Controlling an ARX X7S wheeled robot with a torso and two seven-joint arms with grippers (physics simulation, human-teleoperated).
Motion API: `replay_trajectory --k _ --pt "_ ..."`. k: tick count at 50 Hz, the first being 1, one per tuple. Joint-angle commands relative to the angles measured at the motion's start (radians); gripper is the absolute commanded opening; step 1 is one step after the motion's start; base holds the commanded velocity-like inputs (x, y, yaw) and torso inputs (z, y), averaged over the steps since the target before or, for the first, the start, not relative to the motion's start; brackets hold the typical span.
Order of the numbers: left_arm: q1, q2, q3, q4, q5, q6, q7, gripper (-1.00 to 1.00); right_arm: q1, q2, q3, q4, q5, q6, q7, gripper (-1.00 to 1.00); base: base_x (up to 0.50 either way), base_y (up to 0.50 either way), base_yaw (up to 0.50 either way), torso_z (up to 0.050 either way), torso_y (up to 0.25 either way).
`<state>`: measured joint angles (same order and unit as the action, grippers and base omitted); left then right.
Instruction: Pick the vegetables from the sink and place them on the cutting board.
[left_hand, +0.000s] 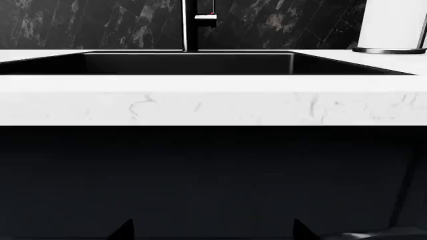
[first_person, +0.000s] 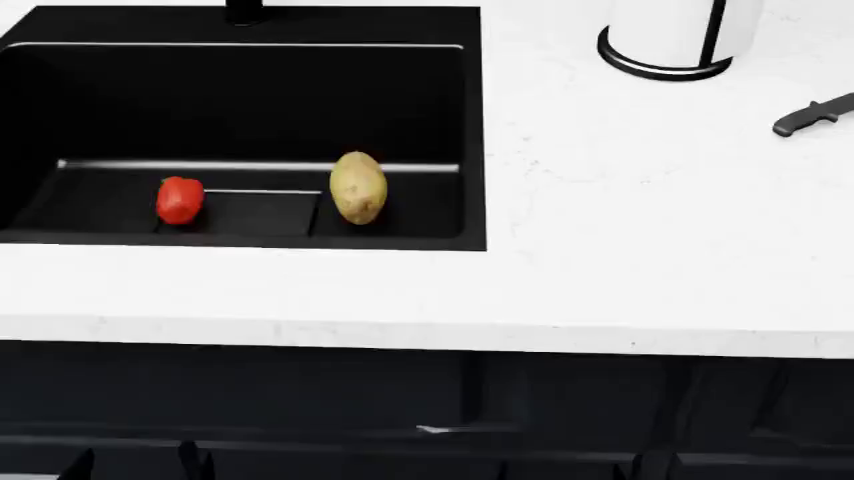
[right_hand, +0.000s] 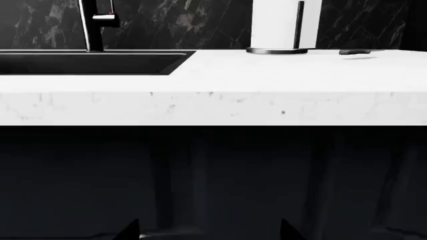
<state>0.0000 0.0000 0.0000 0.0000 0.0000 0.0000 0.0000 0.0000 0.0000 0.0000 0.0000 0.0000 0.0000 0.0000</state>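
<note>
In the head view, a small red bell pepper (first_person: 179, 199) and a larger tan potato (first_person: 358, 187) lie apart on the floor of the black sink (first_person: 470, 130), near its front wall. The cutting board is out of view. Both grippers hang low in front of the dark cabinet, below the counter's edge and far from the vegetables. My left gripper (left_hand: 213, 232) faces the sink (left_hand: 187, 62), and only its two spread fingertips (left_hand: 123, 230) show. My right gripper (right_hand: 210, 232) is likewise open, with nothing between its fingertips (right_hand: 290, 230). The basin's inside is hidden from both wrist views.
A white marble-like countertop (first_person: 627, 220) surrounds the sink. A paper towel roll on a black stand (first_person: 667, 35) is at the back right, with a black knife handle (first_person: 811, 117) further right. A black faucet (left_hand: 191, 25) rises behind the basin. Dark cabinet fronts (first_person: 427, 400) lie below the counter.
</note>
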Motion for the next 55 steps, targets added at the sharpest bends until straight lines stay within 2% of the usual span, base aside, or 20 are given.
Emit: replay_trajectory --k 1,12,14,16,17,18,24,27,28,30,34,41,46,47,48,55 --pt "-0.005 -0.014 0.017 0.002 -0.017 -0.005 -0.024 1.0 -0.002 0.016 -0.027 -0.001 -0.001 0.001 0.026 1.0 0.0 0.0 0.0 0.0 0.0" --pt "-0.005 -0.048 0.054 -0.005 -0.023 0.014 -0.076 1.0 -0.004 0.049 -0.067 0.0 0.037 0.012 0.053 1.0 0.0 0.0 0.0 0.0 0.0" --pt "-0.015 -0.043 0.048 0.003 -0.05 -0.054 -0.083 1.0 -0.007 0.051 -0.068 -0.002 0.044 0.009 0.059 1.0 0.0 0.0 0.0 0.0 0.0" --pt "-0.015 -0.043 0.048 0.003 -0.05 -0.054 -0.083 1.0 -0.007 0.051 -0.068 -0.002 0.044 0.009 0.059 1.0 0.0 0.0 0.0 0.0 0.0" --pt "-0.014 -0.012 0.012 -0.007 0.03 0.0 -0.037 1.0 0.0 0.01 -0.02 0.0 -0.001 0.0 0.012 1.0 0.0 0.0 0.0 0.0 0.0" --pt "-0.012 -0.011 0.022 -0.001 0.046 -0.035 -0.043 1.0 -0.008 0.01 -0.018 0.005 0.0 0.009 0.012 1.0 0.0 0.0 0.0 0.0 0.0" --pt "-0.01 -0.034 0.048 0.045 0.028 -0.075 -0.066 1.0 -0.01 0.037 -0.038 -0.039 0.031 0.05 0.039 1.0 0.0 0.0 0.0 0.0 0.0" --pt "0.019 -0.044 0.051 0.172 0.001 -0.146 -0.06 1.0 -0.021 0.05 -0.043 -0.163 0.04 0.156 0.05 1.0 0.0 0.0 0.0 0.0 0.0" --pt "0.039 -0.06 0.069 0.2 0.047 -0.117 -0.077 1.0 -0.021 0.054 -0.048 -0.225 0.032 0.217 0.06 1.0 0.0 0.0 0.0 0.0 0.0" --pt "0.038 -0.057 0.044 0.261 -0.013 -0.224 -0.062 1.0 -0.016 0.063 -0.066 -0.332 0.022 0.326 0.066 1.0 0.0 0.0 0.0 0.0 0.0" --pt "-0.009 -0.075 0.012 0.515 -0.066 -0.485 -0.063 1.0 0.03 0.067 -0.073 -0.541 0.031 0.572 0.081 1.0 0.0 0.0 0.0 0.0 0.0" --pt "-0.06 -0.108 0.024 0.721 -0.093 -0.759 -0.071 1.0 0.118 0.085 -0.06 -0.799 0.051 0.917 0.109 1.0 0.0 0.0 0.0 0.0 0.0" --pt "-0.077 -0.11 0.006 0.765 -0.122 -0.801 -0.067 1.0 0.144 0.093 -0.034 -0.887 0.06 1.019 0.118 1.0 0.0 0.0 0.0 0.0 0.0" --pt "-0.066 -0.103 -0.024 0.767 -0.161 -0.762 -0.039 1.0 0.144 0.098 -0.038 -0.895 0.056 1.028 0.123 1.0 0.0 0.0 0.0 0.031 0.0" --pt "-0.063 -0.107 -0.017 0.755 -0.147 -0.724 -0.043 1.0 0.143 0.096 -0.033 -0.898 0.06 1.029 0.123 1.0 0.0 0.0 0.0 0.045 0.0" --pt "-0.064 -0.113 -0.013 0.745 -0.156 -0.744 -0.055 1.0 0.143 0.105 -0.036 -0.902 0.064 1.047 0.132 1.0 0.0 0.0 0.0 0.05 0.0"
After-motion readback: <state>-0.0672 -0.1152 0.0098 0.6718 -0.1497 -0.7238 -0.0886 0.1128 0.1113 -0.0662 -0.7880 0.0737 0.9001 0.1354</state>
